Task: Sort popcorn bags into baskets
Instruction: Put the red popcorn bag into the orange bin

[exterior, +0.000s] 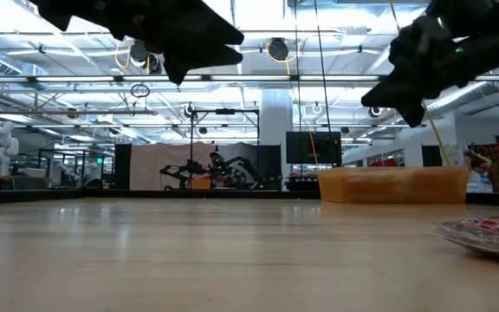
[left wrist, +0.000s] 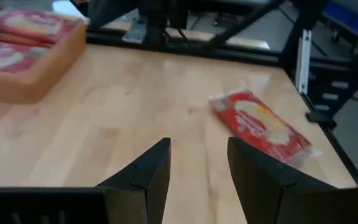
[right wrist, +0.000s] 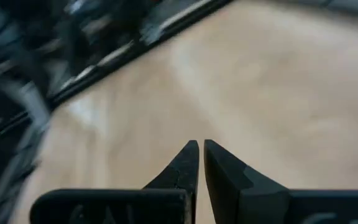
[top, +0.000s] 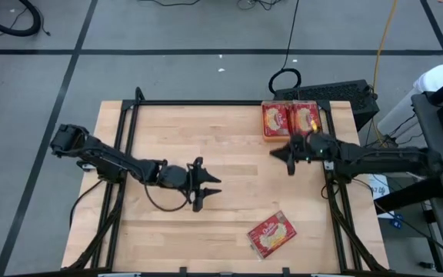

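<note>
One red popcorn bag (top: 271,235) lies flat on the wooden table near its front edge, cream-yellow picture up; the left wrist view shows it too (left wrist: 260,124). Two more bags (top: 291,119) lie side by side in the orange basket (top: 266,137) at the far right. My left gripper (top: 218,185) hovers open above the table's middle with nothing between its fingers (left wrist: 197,142), pointing toward the table's right side. My right gripper (top: 274,154) is shut and empty (right wrist: 201,143), in the air just in front of the basket's near left corner.
Black frame rails (top: 206,102) run along the table's far edge and down its sides. In the low view the basket (exterior: 392,185) stands at the back right and the loose bag (exterior: 492,234) at the right edge. Bare wood lies between the two grippers.
</note>
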Tool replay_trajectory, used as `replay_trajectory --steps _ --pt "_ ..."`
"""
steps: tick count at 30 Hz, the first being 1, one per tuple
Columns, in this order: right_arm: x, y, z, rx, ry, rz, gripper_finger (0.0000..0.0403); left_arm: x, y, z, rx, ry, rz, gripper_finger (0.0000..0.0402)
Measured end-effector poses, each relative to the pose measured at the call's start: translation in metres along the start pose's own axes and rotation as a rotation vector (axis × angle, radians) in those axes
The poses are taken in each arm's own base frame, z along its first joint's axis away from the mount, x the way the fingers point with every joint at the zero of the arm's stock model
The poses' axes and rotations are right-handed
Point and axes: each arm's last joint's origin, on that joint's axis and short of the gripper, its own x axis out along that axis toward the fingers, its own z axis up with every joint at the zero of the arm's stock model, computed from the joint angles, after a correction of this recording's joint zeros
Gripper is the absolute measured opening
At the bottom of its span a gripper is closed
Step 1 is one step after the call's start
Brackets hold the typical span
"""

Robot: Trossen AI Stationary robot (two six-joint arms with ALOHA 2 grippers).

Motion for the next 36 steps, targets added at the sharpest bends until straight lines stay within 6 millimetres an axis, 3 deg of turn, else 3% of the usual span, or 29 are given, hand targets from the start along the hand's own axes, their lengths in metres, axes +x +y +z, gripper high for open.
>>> replay_trajectory --steps 5,14,23,28,36 --pt "0.009 0.034 -0.031 0.008 0.204 0.143 0.0018 0.01 -0.017 -0.015 0.008 0.013 -0.017 0.0161" --pt "0.008 0.088 -0.086 0.009 0.404 0.222 0.0018 0.038 -0.027 -0.049 -0.043 0.024 -0.034 0.0161" --pt "0.027 0.13 -0.12 -0.033 0.573 0.23 0.0018 0.051 -0.04 -0.055 -0.049 -0.039 -0.072 0.0161" --pt "0.044 0.143 -0.134 -0.08 0.621 0.243 0.0018 0.054 -0.049 -0.049 -0.038 -0.06 -0.092 0.0161" --pt "0.068 0.132 -0.147 -0.068 0.59 0.148 0.0018 0.055 -0.05 -0.044 -0.031 -0.088 -0.071 0.0161"
